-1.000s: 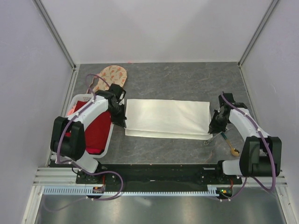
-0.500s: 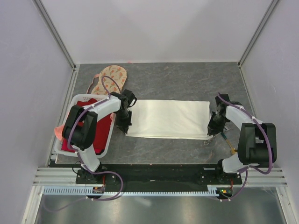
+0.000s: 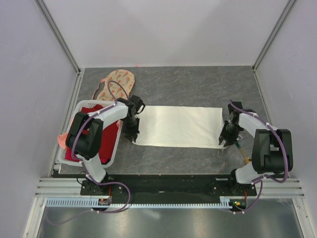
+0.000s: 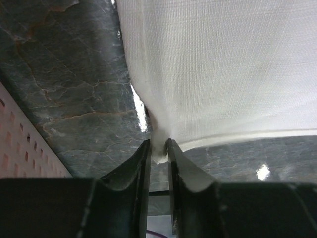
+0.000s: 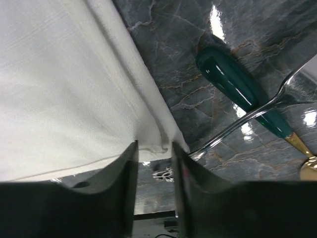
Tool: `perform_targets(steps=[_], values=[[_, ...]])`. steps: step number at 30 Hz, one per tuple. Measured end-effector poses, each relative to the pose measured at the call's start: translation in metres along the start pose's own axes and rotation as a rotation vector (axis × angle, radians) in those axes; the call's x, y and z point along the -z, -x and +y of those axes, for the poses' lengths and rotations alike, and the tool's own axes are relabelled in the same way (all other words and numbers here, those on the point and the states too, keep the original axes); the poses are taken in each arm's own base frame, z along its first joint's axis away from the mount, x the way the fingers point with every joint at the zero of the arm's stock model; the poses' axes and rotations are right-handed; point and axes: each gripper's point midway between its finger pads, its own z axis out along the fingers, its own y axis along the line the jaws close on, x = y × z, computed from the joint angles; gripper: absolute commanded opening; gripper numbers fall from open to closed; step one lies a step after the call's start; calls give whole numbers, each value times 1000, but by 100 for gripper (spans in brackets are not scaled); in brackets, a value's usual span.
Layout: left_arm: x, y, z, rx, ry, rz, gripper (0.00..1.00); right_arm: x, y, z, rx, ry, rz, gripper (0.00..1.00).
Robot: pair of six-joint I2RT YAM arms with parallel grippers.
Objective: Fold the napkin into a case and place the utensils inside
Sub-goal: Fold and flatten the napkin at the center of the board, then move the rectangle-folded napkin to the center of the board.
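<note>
The cream-white napkin (image 3: 178, 126) lies flat as a long folded rectangle across the middle of the table. My left gripper (image 3: 132, 137) is at its near left corner. In the left wrist view the jaws (image 4: 158, 146) are slightly parted, with the bunched corner of the napkin (image 4: 223, 74) still between the tips. My right gripper (image 3: 224, 141) is at the near right corner, open, its jaws (image 5: 154, 147) straddling the layered napkin edge (image 5: 74, 99) without pinching it. The utensils lie just right of that corner: a teal-handled piece (image 5: 237, 84) with a gold end (image 3: 249, 159), crossed by a shiny fork (image 5: 247, 118).
A white perforated basket (image 3: 81, 106) holding a red cloth (image 3: 101, 136) stands at the left, close to my left arm. Its wall (image 4: 20, 153) shows beside the left jaws. A peach floral cloth (image 3: 118, 82) lies behind the basket. Walls enclose the table.
Both grippers brought the napkin's near corners down onto the table, leaving the cloth about as wide as before. Their jaws have since parted, the right more than the left.
</note>
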Motion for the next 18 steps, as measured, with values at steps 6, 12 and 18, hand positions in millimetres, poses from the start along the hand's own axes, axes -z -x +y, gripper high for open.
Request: perform_targets(steps=[6,12,18], values=[[39,1,-14,-7,-99,-57,52,32,9,3,19,31,-88,58],[98,34,-48,-13,-269,-213,17,46,37,17,48,71,-159,48],[88,78,-74,-9,-318,-228,8,27,66,40,68,96,-160,31]])
